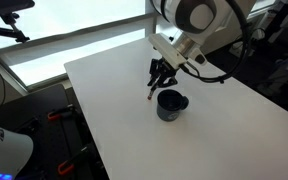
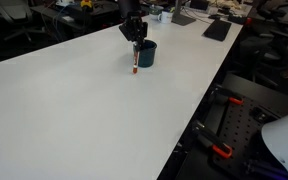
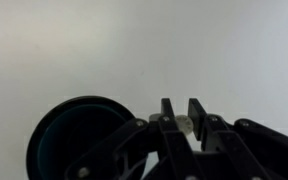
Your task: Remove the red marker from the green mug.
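Note:
The green mug (image 1: 171, 104) stands upright on the white table, dark with a side handle; it also shows in the other exterior view (image 2: 146, 52) and at the lower left of the wrist view (image 3: 79, 140). My gripper (image 1: 160, 76) is shut on the red marker (image 1: 150, 93), which hangs nearly upright just beside the mug, outside it, with its lower tip close to the table. In the exterior view from the other side the marker (image 2: 135, 63) hangs below the gripper (image 2: 134, 40). In the wrist view only the marker's pale end (image 3: 184, 124) shows between the jaws (image 3: 181, 108).
The white table (image 1: 134, 140) is wide, with its edges at the left, back and right. A keyboard (image 2: 217, 29) and small items lie at the table's far end. Dark equipment and chairs stand round the table.

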`<state>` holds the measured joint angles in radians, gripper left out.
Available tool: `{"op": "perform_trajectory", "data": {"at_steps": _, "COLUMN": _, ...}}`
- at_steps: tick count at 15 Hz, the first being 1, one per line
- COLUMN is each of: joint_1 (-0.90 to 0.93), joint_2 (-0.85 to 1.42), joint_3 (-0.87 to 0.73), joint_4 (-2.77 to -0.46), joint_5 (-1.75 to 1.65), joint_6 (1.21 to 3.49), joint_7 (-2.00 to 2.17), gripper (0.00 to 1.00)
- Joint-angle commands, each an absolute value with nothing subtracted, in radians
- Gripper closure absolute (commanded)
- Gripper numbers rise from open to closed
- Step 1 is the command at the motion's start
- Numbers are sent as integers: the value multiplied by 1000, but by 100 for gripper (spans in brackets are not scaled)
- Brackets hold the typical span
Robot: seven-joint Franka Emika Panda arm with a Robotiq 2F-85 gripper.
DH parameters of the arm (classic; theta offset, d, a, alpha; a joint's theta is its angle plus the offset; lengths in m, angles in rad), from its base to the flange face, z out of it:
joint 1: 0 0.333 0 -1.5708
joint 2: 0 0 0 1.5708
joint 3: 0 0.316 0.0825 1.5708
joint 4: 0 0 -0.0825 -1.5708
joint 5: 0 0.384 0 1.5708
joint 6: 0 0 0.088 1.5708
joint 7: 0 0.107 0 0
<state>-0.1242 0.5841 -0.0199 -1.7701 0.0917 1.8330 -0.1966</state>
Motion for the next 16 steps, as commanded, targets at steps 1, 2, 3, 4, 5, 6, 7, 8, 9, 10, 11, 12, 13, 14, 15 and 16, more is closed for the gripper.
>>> {"op": "perform_trajectory", "data": {"at_steps": 1, "joint_1": -117, "joint_2": 611, "joint_3": -28, "joint_4": -1726, "joint_5": 79, "joint_6": 1783, "joint_7": -155, "gripper": 94}}
{"op": "perform_trajectory", "data": {"at_steps": 2, "joint_1": -117, "joint_2": 616, "joint_3": -28, "joint_4": -1722, "joint_5": 79, "joint_6": 1779, "joint_7": -154, "gripper": 94}}
{"op": "perform_trajectory", "data": {"at_steps": 3, "joint_1": -118, "joint_2": 619, "joint_3": -29, "joint_4": -1717, "joint_5": 80, "joint_6": 1772, "joint_7": -151, "gripper": 94}}
{"op": "perform_trajectory", "data": {"at_steps": 4, "joint_1": -117, "joint_2": 621, "joint_3": -31, "joint_4": -1713, "joint_5": 80, "joint_6": 1769, "joint_7": -144, "gripper": 94}}
{"op": "perform_trajectory", "data": {"at_steps": 5, "joint_1": -119, "joint_2": 623, "joint_3": -31, "joint_4": -1707, "joint_5": 82, "joint_6": 1757, "joint_7": -143, "gripper": 53}}
{"op": "perform_trajectory", "data": {"at_steps": 6, "joint_1": -126, "joint_2": 609, "joint_3": -22, "joint_4": -1741, "joint_5": 91, "joint_6": 1802, "joint_7": -170, "gripper": 77}}
{"op": "perform_trajectory", "data": {"at_steps": 7, "joint_1": -126, "joint_2": 612, "joint_3": -23, "joint_4": -1737, "joint_5": 91, "joint_6": 1796, "joint_7": -168, "gripper": 71}}
{"op": "perform_trajectory", "data": {"at_steps": 8, "joint_1": -127, "joint_2": 614, "joint_3": -23, "joint_4": -1735, "joint_5": 91, "joint_6": 1794, "joint_7": -168, "gripper": 63}}
{"op": "perform_trajectory", "data": {"at_steps": 9, "joint_1": -127, "joint_2": 616, "joint_3": -23, "joint_4": -1734, "joint_5": 91, "joint_6": 1794, "joint_7": -167, "gripper": 56}}
{"op": "perform_trajectory", "data": {"at_steps": 10, "joint_1": -127, "joint_2": 617, "joint_3": -23, "joint_4": -1734, "joint_5": 91, "joint_6": 1793, "joint_7": -167, "gripper": 52}}
{"op": "perform_trajectory", "data": {"at_steps": 11, "joint_1": -127, "joint_2": 617, "joint_3": -23, "joint_4": -1734, "joint_5": 91, "joint_6": 1793, "joint_7": -167, "gripper": 52}}
{"op": "perform_trajectory", "data": {"at_steps": 12, "joint_1": -127, "joint_2": 617, "joint_3": -23, "joint_4": -1733, "joint_5": 91, "joint_6": 1793, "joint_7": -167, "gripper": 52}}
{"op": "perform_trajectory", "data": {"at_steps": 13, "joint_1": -127, "joint_2": 617, "joint_3": -23, "joint_4": -1733, "joint_5": 91, "joint_6": 1793, "joint_7": -167, "gripper": 52}}
{"op": "perform_trajectory", "data": {"at_steps": 14, "joint_1": -127, "joint_2": 617, "joint_3": -23, "joint_4": -1733, "joint_5": 91, "joint_6": 1792, "joint_7": -167, "gripper": 52}}
{"op": "perform_trajectory", "data": {"at_steps": 15, "joint_1": -127, "joint_2": 617, "joint_3": -23, "joint_4": -1733, "joint_5": 91, "joint_6": 1792, "joint_7": -167, "gripper": 52}}
{"op": "perform_trajectory", "data": {"at_steps": 16, "joint_1": -127, "joint_2": 617, "joint_3": -23, "joint_4": -1733, "joint_5": 91, "joint_6": 1792, "joint_7": -167, "gripper": 52}}
